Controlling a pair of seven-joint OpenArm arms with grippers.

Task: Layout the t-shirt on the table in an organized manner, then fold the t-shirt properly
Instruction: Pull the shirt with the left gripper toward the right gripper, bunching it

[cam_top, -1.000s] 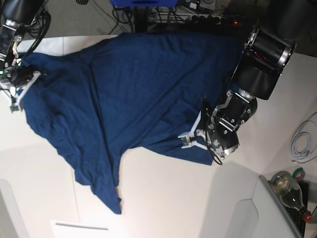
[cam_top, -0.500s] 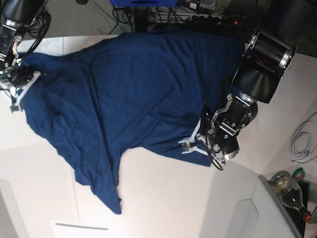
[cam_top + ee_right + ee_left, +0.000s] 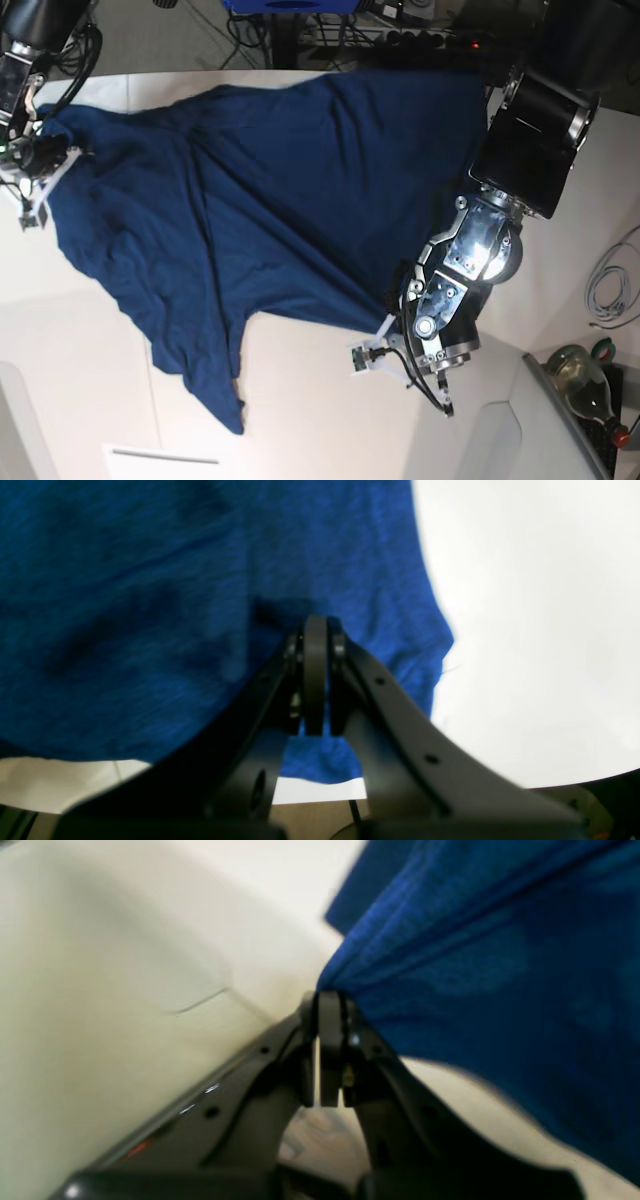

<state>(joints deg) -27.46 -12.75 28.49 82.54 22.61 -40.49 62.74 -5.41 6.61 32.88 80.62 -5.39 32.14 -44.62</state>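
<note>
Over at the near right corner a glass bottle (image 3: 588, 392) with a red cap lies tilted, and a coiled white cable (image 3: 610, 285) sits just above it. Along the back, a power strip (image 3: 420, 38) amid tangled dark cables (image 3: 250, 35).

navy t-shirt (image 3: 270, 200) spread on white table (image 3: 320, 400), wrinkled

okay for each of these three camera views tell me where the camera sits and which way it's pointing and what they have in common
Base: overhead, looking down on the table, t-shirt and both arms.
Left wrist: behind the left gripper, facing along its shut jaws pinching a shirt edge over the table.
Right wrist: behind the right gripper, facing down its shut jaws into the cloth.
Shared: all three show the navy t-shirt on the white table; base also shows both grippers, left, right.
</note>
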